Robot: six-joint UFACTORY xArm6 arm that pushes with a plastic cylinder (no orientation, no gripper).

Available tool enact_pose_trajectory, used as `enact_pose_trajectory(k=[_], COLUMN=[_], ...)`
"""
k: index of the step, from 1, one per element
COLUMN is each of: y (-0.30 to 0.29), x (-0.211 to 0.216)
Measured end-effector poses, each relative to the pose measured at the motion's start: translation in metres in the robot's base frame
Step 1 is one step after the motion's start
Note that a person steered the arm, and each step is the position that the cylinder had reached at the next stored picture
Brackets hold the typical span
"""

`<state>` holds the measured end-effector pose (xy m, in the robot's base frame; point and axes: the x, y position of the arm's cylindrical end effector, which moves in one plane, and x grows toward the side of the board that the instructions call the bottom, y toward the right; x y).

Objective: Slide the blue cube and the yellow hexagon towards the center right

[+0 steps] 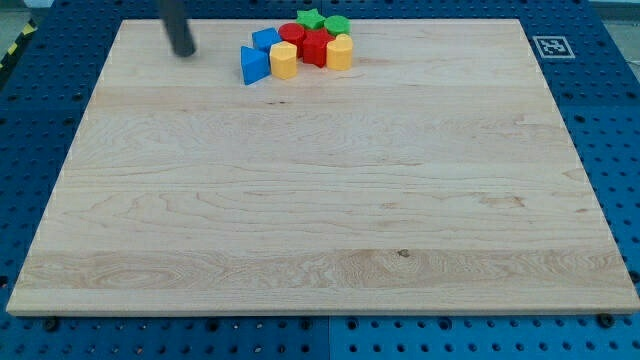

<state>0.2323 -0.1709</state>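
Observation:
A tight cluster of blocks sits near the view's top centre of the wooden board (320, 200). The blue cube (265, 40) is at the cluster's upper left, with a blue triangular block (254, 65) just below it. A yellow hexagon (284, 60) sits right of the blue triangle, and a yellow heart (339, 52) sits at the cluster's right end. My tip (185, 52) rests on the board to the left of the cluster, apart from the blue blocks.
In the same cluster are a red round block (292, 34), a red block (316, 47), a green star (310, 19) and a green block (336, 24). A black-and-white marker tag (551, 46) sits at the board's top right corner.

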Motion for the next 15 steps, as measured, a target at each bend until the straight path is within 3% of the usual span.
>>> enact_pose_trajectory(k=[2,8,11,13,15], y=[0.025,0.096,0.118,0.175,0.232], x=[-0.029,0.062,0.056,0.057,0.121])
